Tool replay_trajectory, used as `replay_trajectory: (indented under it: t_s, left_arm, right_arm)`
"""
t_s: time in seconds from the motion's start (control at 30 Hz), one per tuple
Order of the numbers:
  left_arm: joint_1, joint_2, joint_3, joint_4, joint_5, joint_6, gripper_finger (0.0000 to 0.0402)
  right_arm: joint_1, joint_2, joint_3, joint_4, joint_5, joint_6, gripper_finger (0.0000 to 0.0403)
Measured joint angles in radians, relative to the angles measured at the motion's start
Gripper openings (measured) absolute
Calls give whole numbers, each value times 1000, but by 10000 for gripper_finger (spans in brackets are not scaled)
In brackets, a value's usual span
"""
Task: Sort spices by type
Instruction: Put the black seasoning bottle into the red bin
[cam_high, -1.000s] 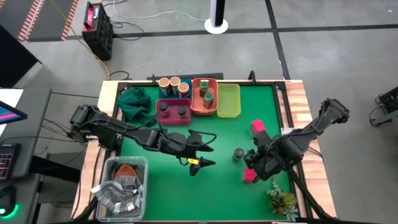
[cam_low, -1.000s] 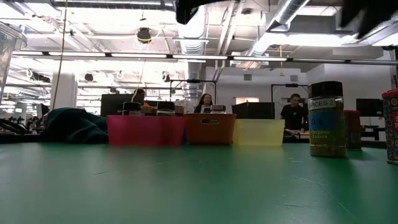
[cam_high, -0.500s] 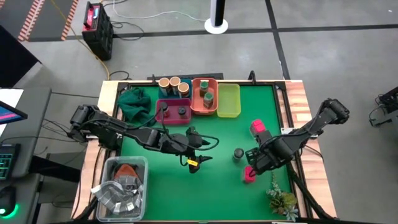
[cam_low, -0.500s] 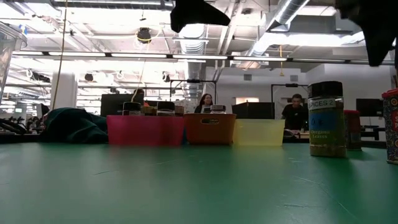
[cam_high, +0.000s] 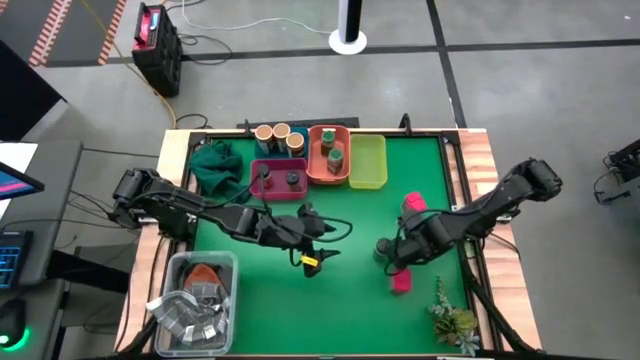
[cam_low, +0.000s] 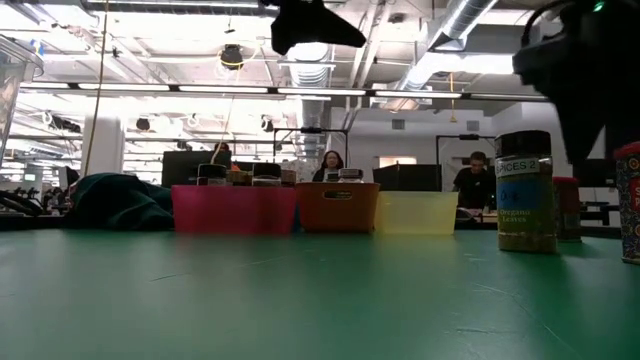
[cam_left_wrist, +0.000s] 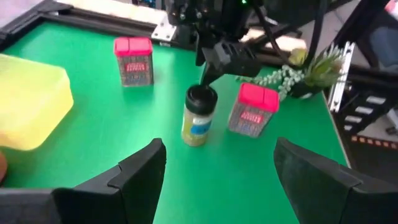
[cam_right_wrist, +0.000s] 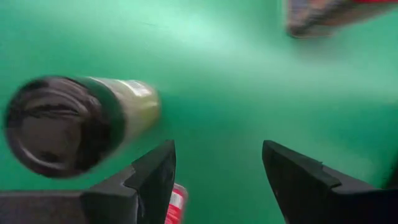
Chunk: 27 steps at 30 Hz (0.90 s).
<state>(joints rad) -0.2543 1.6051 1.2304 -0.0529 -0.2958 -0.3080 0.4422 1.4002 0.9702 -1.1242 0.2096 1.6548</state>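
A dark-lidded spice jar (cam_high: 383, 247) stands upright on the green mat, also seen in the left wrist view (cam_left_wrist: 198, 116) and the low view (cam_low: 524, 191). Two pink boxes stand nearby, one farther off (cam_high: 413, 206) and one nearer (cam_high: 401, 280). My right gripper (cam_high: 397, 251) is open and hovers just above and to the right of the jar; the jar's lid (cam_right_wrist: 59, 124) lies outside its fingers. My left gripper (cam_high: 318, 245) is open and waits mid-table, raised. Tan-topped jars (cam_high: 278, 134), dark-topped jars (cam_high: 280, 180) and green-topped jars (cam_high: 331, 153) sit in the far trays.
The yellow-green tray (cam_high: 368, 161) stands at the far edge beside the orange tray (cam_high: 316, 168). A green cloth (cam_high: 215, 166) lies far left, a clear tub of packets (cam_high: 195, 294) near left, a small plant (cam_high: 455, 320) near right. People sit beyond the table (cam_low: 328, 164).
My right gripper has come almost straight down beside the dark-lidded jar. My left gripper has moved a little toward the far side and dipped lower. The jar and boxes have not moved.
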Motion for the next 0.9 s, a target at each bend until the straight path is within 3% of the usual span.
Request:
replay_trajectory:
  t_s: [0.23,0.53,0.9]
  left_arm:
    - [0,0,-2,-134,-2,-8,283]
    - [0,0,-25,-160,2,-7,283]
    - [0,0,-25,-159,4,-8,283]
  right_arm:
    - [-48,0,-50,155,2,-69,265]
    - [-87,0,-50,264,24,-164,265]
    - [-100,0,-34,149,7,-182,265]
